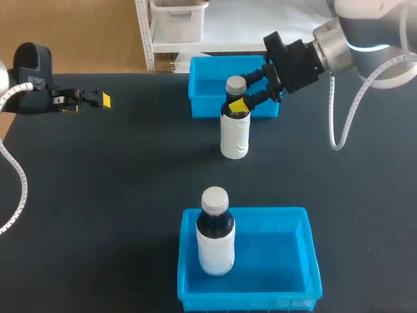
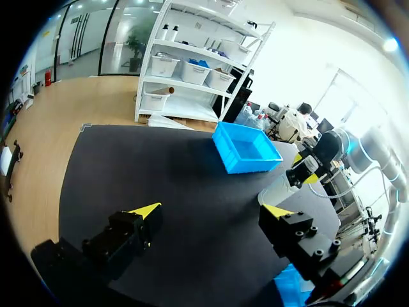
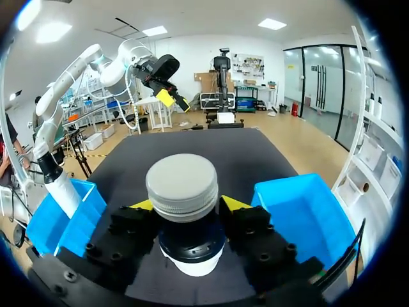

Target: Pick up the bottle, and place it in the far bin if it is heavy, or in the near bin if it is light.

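a: item one, the bottle. position?
b: upright on the table, just in front of the far bin. white sleeve, dark neck, grey cap.
a: handling?
b: looks like rigid plastic. the sleeve is smooth, so probably slippery. weight can't be judged by sight, only a lift would settle it.
a: hold point?
b: the neck under the cap, where the cap's lip should check any slip. the right pincer is closing there, one finger on each side.
a: differences between views?
b: the right wrist view shows both fingers around the neck, while the head view hides the farther one. both the head view and the right wrist view show a second bottle standing in the near bin. the left wrist view shows the left pincer apart and empty, well away from the bottle.
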You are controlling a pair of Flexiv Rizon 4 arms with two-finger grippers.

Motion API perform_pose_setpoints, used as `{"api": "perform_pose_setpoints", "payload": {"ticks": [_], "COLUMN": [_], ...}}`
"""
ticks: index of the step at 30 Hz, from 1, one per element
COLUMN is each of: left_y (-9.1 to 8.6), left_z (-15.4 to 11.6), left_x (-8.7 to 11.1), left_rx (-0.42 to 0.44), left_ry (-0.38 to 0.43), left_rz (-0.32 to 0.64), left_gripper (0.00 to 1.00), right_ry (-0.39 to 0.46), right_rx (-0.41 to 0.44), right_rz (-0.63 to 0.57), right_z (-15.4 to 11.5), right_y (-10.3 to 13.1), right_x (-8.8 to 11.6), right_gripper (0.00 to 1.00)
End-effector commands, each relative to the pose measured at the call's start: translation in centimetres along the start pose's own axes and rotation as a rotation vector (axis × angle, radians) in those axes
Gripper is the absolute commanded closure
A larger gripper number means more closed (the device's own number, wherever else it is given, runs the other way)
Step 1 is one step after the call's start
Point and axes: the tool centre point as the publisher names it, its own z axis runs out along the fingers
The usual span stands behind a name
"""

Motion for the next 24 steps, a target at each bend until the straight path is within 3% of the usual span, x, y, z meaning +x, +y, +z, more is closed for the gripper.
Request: {"api": "perform_pose_setpoints", "payload": {"ticks": [1,5,9,24], "left_y": [0.0,0.0,0.0,0.0], "left_z": [0.0,0.0,0.0,0.0], "left_x": [0.0,0.0,0.0,0.0], "left_rx": [0.000,0.000,0.000,0.000], "left_ry": [0.000,0.000,0.000,0.000], "left_rz": [0.000,0.000,0.000,0.000], "left_gripper": [0.00,0.00,0.00,0.00], "right_ry": [-0.001,-0.001,-0.002,0.012], "right_rx": [-0.001,0.001,0.002,0.020], "right_rz": [-0.001,-0.002,-0.006,-0.070], "right_z": [0.0,-0.1,-0.1,-2.4], "right_y": [-0.1,-0.1,0.0,0.7], "right_x": [0.1,0.1,-0.1,-4.0], "right_gripper": [0.52,0.58,1.00,1.00]}}
